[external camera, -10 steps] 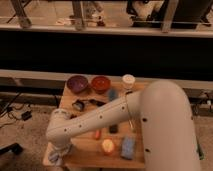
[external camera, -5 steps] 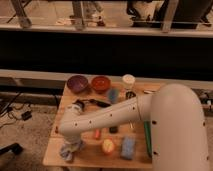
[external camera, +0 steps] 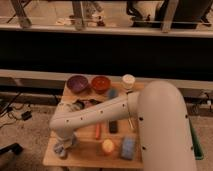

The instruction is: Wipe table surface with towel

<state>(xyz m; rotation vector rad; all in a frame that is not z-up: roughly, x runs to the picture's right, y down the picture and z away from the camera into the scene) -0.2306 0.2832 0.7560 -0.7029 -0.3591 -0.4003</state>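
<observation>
Since half a second ago the arm has swung its forearm left across the table surface (external camera: 85, 150), and the towel (external camera: 64, 146) sits a little nearer the front left corner than it did.

Towel: a crumpled grey-blue bundle on the wooden top at the front left, close to both edges. The gripper (external camera: 65, 140) is directly over it, at the low end of the white arm (external camera: 95, 117); the claw is clamped shut on the cloth.

Surroundings: an orange-yellow ball (external camera: 107, 146) and a blue sponge (external camera: 128, 147) lie to the right along the front edge; a purple bowl (external camera: 77, 83), a red bowl (external camera: 100, 83) and a white cup (external camera: 128, 81) stand along the back.

Recommendation: keep the cloth pressed flat and stroke it along the bare boards at the left, staying inside the edge so it does not slide off, and stopping short of the ball.
</observation>
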